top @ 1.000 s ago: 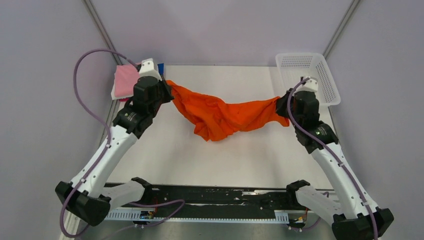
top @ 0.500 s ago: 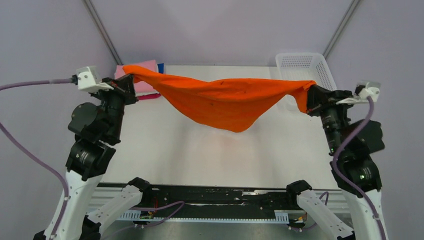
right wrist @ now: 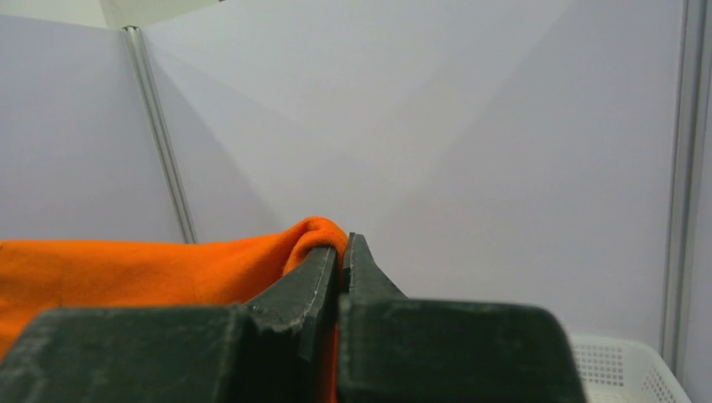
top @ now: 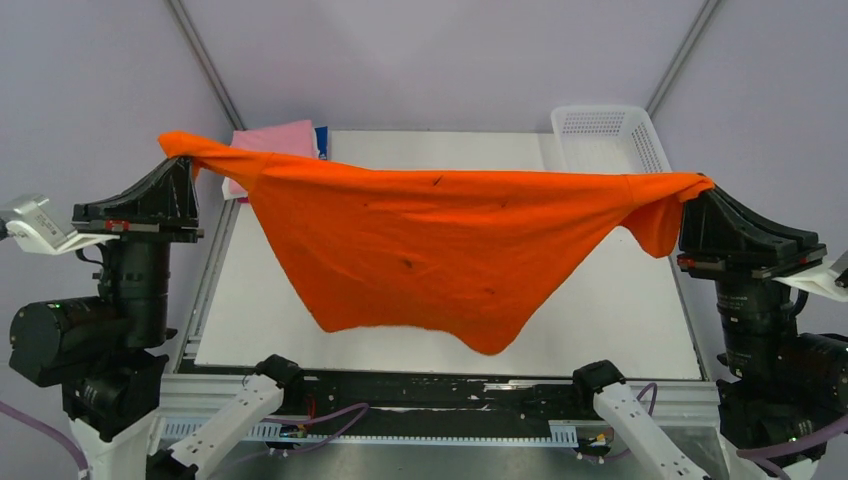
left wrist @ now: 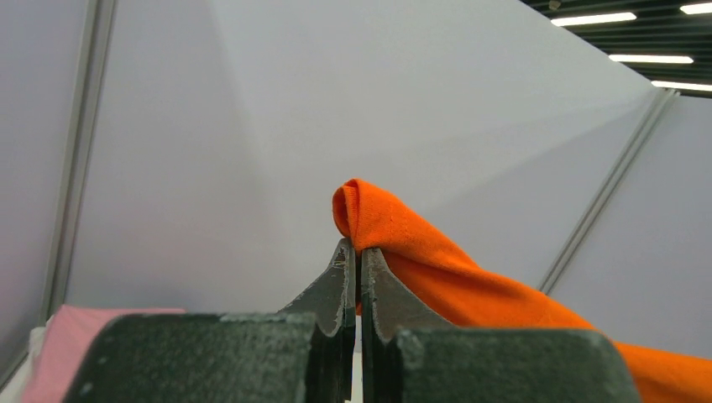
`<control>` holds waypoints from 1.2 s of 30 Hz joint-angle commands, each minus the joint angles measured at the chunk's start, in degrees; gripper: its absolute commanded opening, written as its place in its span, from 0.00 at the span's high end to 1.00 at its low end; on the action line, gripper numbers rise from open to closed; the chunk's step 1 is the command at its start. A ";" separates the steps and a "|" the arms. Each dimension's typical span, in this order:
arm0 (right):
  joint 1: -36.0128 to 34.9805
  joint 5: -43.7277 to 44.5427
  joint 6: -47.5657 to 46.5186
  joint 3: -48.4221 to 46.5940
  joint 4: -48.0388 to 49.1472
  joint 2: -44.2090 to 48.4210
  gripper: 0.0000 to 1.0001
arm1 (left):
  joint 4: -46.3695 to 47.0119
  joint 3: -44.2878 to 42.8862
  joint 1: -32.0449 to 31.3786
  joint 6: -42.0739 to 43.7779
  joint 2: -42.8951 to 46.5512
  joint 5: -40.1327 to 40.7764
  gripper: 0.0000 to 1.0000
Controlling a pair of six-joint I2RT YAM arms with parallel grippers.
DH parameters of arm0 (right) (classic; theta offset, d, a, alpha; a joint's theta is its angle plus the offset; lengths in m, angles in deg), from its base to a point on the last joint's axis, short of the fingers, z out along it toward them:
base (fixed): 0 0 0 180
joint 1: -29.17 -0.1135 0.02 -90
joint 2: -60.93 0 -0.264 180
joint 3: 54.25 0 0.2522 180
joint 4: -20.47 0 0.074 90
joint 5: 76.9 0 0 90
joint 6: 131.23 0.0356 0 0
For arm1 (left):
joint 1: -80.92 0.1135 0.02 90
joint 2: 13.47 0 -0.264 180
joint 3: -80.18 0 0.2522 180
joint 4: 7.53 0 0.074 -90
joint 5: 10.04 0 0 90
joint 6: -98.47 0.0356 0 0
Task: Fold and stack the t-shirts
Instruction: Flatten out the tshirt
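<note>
A large orange t-shirt [top: 430,245] with tiny dark specks hangs stretched in the air between my two grippers, sagging to a point near the table's front edge. My left gripper [top: 185,160] is shut on its left corner, which pokes up past the tips as an orange t-shirt fold [left wrist: 369,220]. At the right, my right gripper [top: 700,190] is shut on the other corner, seen as an orange t-shirt bunch [right wrist: 312,235] at the tips. A folded pink t-shirt [top: 285,138] with a blue one [top: 321,140] under it lies at the table's back left.
A white mesh basket [top: 600,125] stands at the back right corner; its rim [right wrist: 617,369] shows low in the right wrist view. The white table [top: 620,320] lies below the hanging cloth. Grey walls close in on both sides.
Both arms have lifted and swung outward and toward the camera. The orange shirt rose from a crumpled bunch held between the grippers into a wide taut spread in the air.
</note>
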 commanded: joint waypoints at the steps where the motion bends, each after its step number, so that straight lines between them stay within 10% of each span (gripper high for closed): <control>1: 0.19 6.14 -4.04 1.71 1.41 -4.92 1.00 | -0.46 1.43 -0.02 1.14 -5.31 5.45 1.00; 11: 1.77 19.76 -9.09 18.87 12.90 -25.89 0.97 | -4.24 15.90 2.02 -4.37 -28.30 33.15 0.99; 13: 2.88 17.15 -5.59 22.97 15.18 -30.18 0.87 | -4.55 19.88 5.25 -8.51 -32.55 27.45 0.84; 16: 3.84 12.17 -2.98 25.09 15.83 -37.47 0.49 | -8.09 21.20 8.72 -13.65 -39.49 21.12 0.21; 18: 3.80 12.55 -1.48 23.62 12.38 -41.04 0.30 | -9.99 20.45 8.94 -14.39 -42.11 19.61 0.03; 22: 3.80 16.23 2.33 21.00 6.27 -44.09 0.01 | -11.11 18.94 8.97 -13.99 -43.70 15.43 0.00; 36: 0.92 -12.61 26.15 36.43 -5.28 -34.69 0.00 | -6.07 14.03 8.97 -13.35 -56.25 -16.48 0.00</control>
